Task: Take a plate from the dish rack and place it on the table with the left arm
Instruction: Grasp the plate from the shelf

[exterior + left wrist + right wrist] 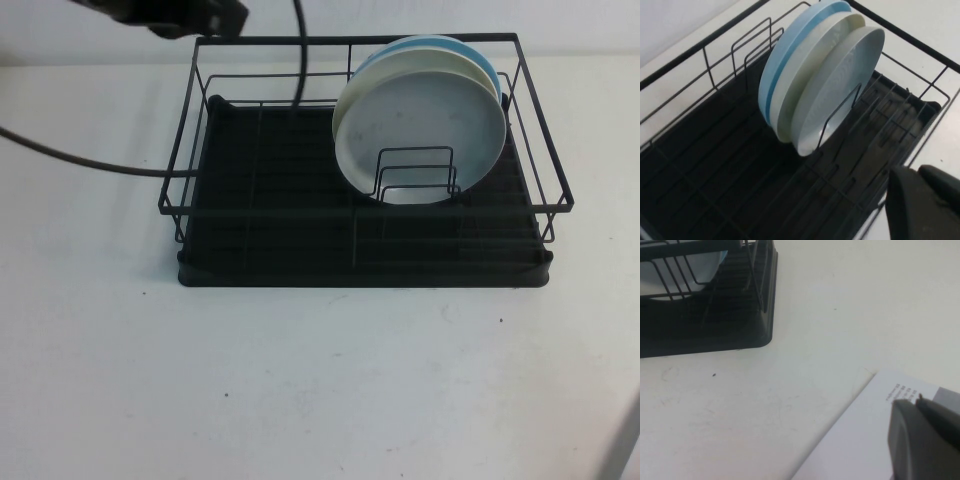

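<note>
Plate [425, 125] upright in dish rack [365, 260], rack's 2 o'clock. Left gripper [922, 205] w/ left arm [175, 15] over rack's 10 o'clock corner, grasp: none, shut. Right gripper [922, 437] off rack's 4 o'clock, also shut, empty.

No text can be read anywhere. The only print is a small dark line of characters on a white sheet [875, 430] at the lower right of the right wrist view, too tiny and blurred to make out.

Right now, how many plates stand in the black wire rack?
3, upright on the rack's right side: round pale grey plate in front, whiter plate in the middle, light blue plate behind. More may be hidden.
</note>
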